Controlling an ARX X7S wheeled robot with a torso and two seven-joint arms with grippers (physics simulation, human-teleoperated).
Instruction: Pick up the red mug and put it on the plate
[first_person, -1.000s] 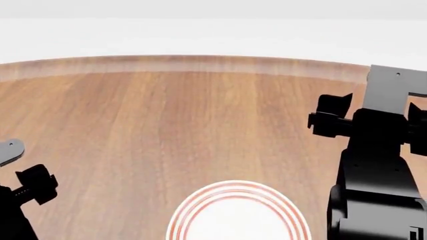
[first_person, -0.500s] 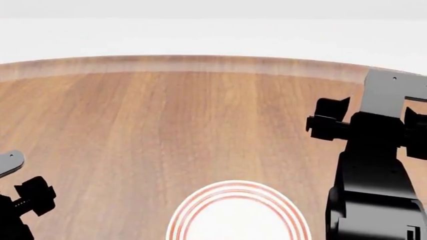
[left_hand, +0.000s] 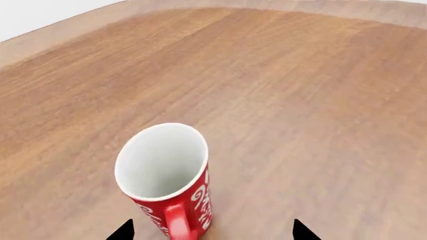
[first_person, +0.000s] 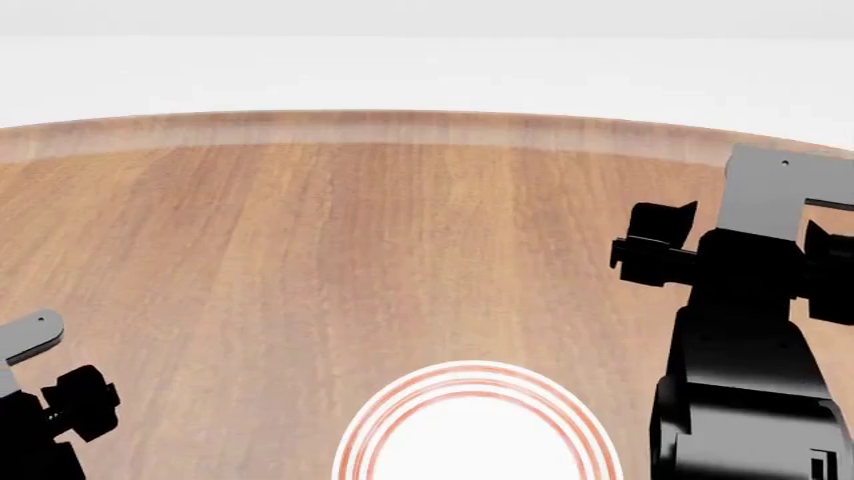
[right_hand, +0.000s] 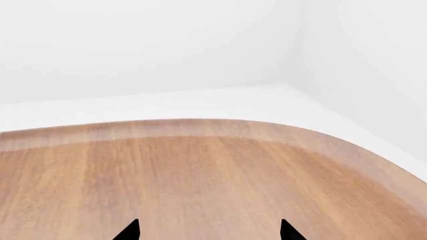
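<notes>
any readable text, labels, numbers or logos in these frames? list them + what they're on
No readable text in any view.
Red mug: white swirls on its side in the left wrist view; they look like ornament or script, but no letters can be made out.
Plate: plain red rings only, no lettering.
Table and the arms: no labels or numbers visible.

A bare simulated test room, not a lived-in home or kitchen. The broad round wood-grain surface (first_person: 334, 260) with a paler bevelled rim stands before plain white walls (right_hand: 153, 45) and a white floor that meet in a featureless corner. Only tableware hints at dining: a round white plate with concentric red rings (first_person: 470, 440) and a small red mug with white ornament (left_hand: 168, 177).
</notes>
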